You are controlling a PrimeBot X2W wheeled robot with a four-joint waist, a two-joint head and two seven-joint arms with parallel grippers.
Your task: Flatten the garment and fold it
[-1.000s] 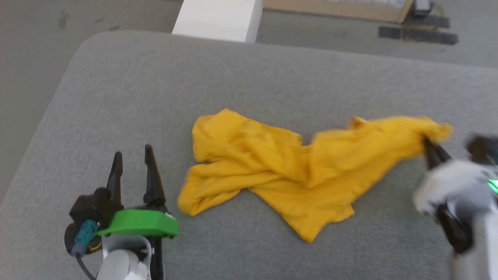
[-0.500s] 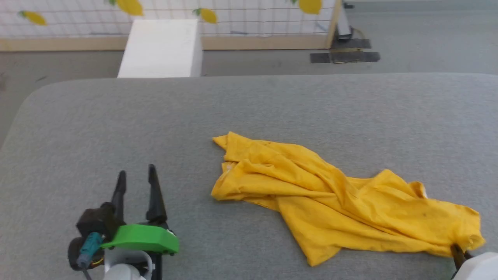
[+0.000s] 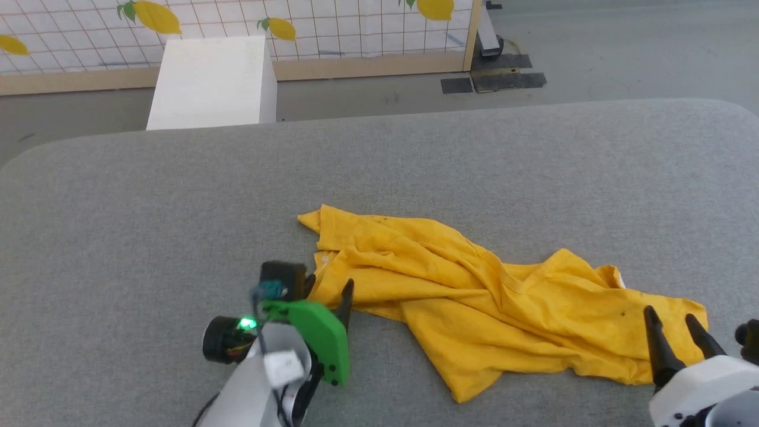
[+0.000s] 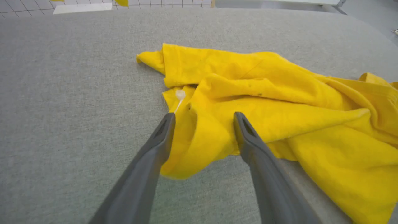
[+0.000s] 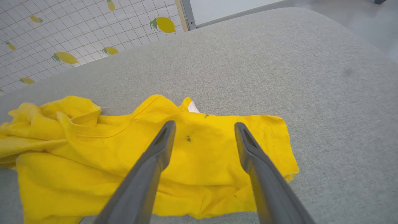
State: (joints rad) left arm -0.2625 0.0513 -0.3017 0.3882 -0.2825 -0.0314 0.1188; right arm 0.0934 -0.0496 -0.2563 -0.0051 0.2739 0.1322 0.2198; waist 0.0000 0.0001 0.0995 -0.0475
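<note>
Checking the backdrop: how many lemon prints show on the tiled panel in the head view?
4 lemon prints: one cut by the left edge, one above the white box, one right of it, one at the top edge. More may lie outside the frame.

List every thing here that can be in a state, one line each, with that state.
garment: crumpled and twisted, unfolded, lying loose on the grey padded surface
left gripper: open, fingers either side of a fold at the garment's left end, not closed on it
right gripper: open, over the garment's right end, holding nothing
green light on the left wrist: lit
</note>
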